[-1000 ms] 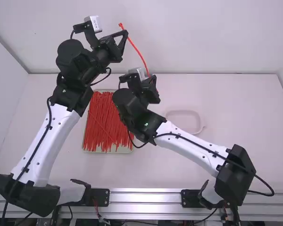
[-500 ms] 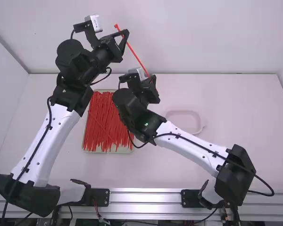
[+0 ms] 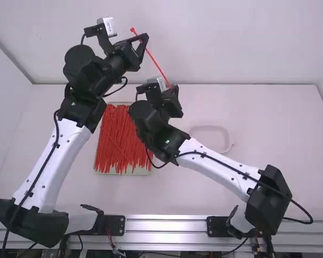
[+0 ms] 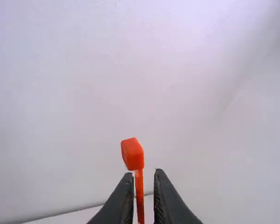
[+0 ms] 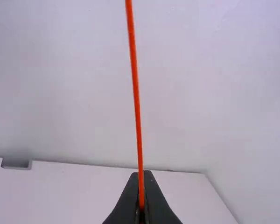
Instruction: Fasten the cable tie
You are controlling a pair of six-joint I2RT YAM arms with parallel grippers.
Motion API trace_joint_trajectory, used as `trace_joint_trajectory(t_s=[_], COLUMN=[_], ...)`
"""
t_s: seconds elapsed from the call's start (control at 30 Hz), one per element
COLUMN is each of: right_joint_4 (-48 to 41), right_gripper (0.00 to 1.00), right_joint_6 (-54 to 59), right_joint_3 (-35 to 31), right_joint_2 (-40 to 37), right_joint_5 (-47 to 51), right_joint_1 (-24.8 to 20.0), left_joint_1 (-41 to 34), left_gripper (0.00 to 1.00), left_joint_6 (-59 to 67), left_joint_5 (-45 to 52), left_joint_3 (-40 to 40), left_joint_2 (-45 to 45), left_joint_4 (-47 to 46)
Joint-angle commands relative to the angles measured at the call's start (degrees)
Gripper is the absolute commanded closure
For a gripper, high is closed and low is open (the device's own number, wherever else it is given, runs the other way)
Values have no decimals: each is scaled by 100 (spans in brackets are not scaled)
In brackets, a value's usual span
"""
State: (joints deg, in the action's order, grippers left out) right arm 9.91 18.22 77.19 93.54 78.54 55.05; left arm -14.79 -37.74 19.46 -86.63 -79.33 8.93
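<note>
L gripper [image 3: 142,40] — slightly open around cable tie [image 3: 153,58] just below its head, high above table [image 3: 269,123]. R gripper [image 3: 171,87] — clamped on tail end. Tie runs straight betw. both.

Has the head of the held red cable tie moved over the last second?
Yes, slightly: the cable tie has slid so its head sits farther left and farther past the left gripper, judged against the tray.
</note>
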Motion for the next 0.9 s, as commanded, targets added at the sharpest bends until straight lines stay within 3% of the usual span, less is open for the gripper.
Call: trace_joint_trajectory(t_s=[0.0,0.17,0.23,0.3,0.53,0.77,0.87], right_joint_4=[15,24,20,17,0,0,0], right_gripper=[100,100,100,100,100,100,100], right_joint_6=[-151,-166,-166,-166,-127,-144,-142], right_joint_3=[225,225,225,225,225,225,225], right_joint_2=[2,2,2,2,2,2,2], right_joint_5=[83,79,79,76,-55,-72,-72], right_joint_1=[-72,-111,-111,-111,-111,-111,-107], left_joint_1=[22,22,22,24,22,24,22], left_gripper=[88,87,98,98,81,79,85], left_joint_6=[-42,-39,-39,-17,-17,-20,-17], left_joint_5=[63,59,44,44,39,42,42], left_joint_3=[-9,-9,-9,-9,-9,-9,-9], left_joint_2=[48,48,48,48,46,46,33], left_joint_4=[57,52,68,120,247,247,251])
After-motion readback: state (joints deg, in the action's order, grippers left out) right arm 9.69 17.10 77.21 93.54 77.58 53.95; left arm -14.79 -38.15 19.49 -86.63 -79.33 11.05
